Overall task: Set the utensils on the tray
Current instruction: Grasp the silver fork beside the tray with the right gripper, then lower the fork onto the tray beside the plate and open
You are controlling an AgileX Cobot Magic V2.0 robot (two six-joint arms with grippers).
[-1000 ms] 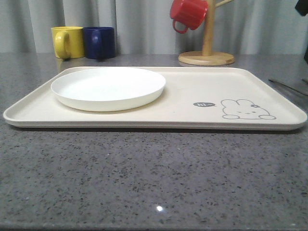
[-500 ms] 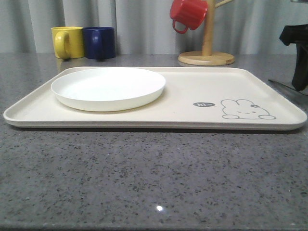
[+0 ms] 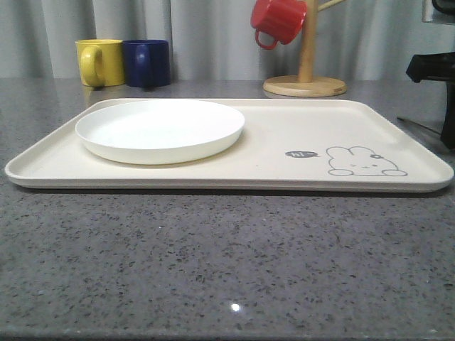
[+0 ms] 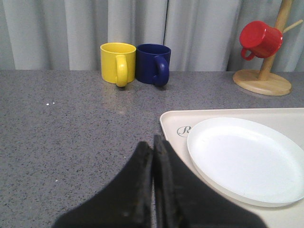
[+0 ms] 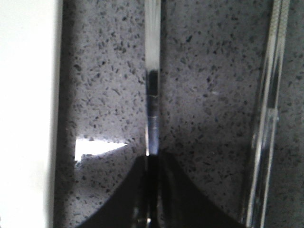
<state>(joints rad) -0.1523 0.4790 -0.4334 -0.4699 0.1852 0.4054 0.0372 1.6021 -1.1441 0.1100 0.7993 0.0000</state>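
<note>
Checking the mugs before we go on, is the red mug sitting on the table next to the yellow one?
No, the red mug hangs on the wooden stand, while the yellow mug sits beside the blue mug.

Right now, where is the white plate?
In the front view the white plate sits on the left part of the tray, in front of the yellow mug and blue mug.

Yellow mug (image 3: 99, 62) touching blue mug (image 3: 147, 62) at back left of grey speckled countertop (image 3: 213, 256). Red mug (image 3: 278, 20) hung on wooden mug stand (image 3: 306, 77), back right. Grey curtain (image 3: 206, 35) behind.
</note>
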